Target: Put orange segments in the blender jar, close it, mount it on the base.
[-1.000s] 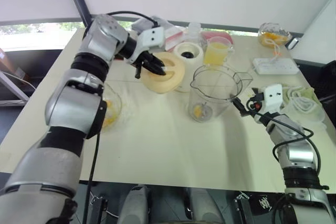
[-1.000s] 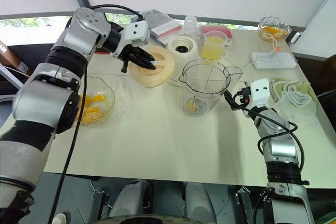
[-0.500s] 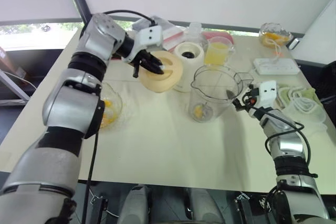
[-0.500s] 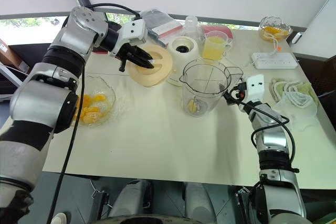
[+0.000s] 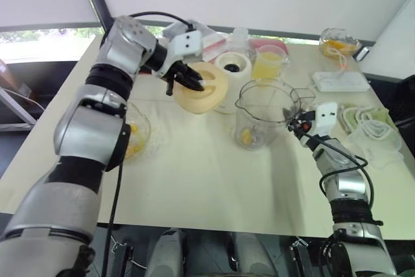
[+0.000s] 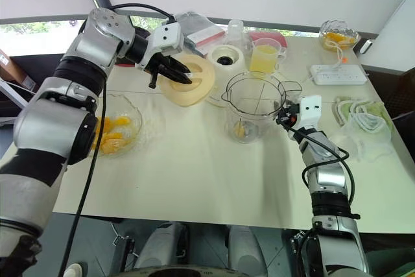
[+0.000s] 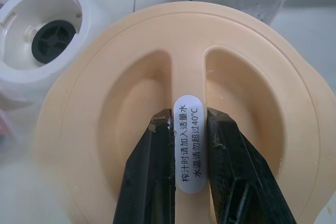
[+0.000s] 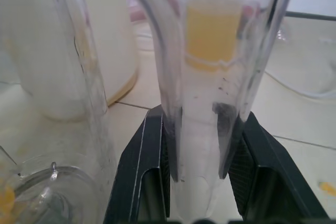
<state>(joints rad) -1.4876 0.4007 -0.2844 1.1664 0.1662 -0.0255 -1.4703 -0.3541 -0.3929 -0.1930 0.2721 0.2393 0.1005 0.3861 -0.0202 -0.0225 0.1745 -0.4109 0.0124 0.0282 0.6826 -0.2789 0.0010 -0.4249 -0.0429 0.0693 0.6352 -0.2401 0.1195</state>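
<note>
Left gripper [image 7: 187,120] pinched shut on centre rib of cream lid [image 5: 209,92]; lid tilted, off table, just beside white base [image 5: 232,63]. Jar [image 5: 262,111] upright, mouth open, orange piece inside, to lid's right. Right gripper [image 8: 199,116] clasps jar handle [image 8: 202,77]. Juice cup [image 5: 268,64] behind jar; path apparently free

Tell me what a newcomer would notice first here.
The left hand pinches the centre ridge of a cream lid, held tilted beside the white base. At the table's middle stands the clear jar with orange pieces at its bottom, and the right hand is clamped on its handle. A glass bowl holds more at the robot's left.
</note>
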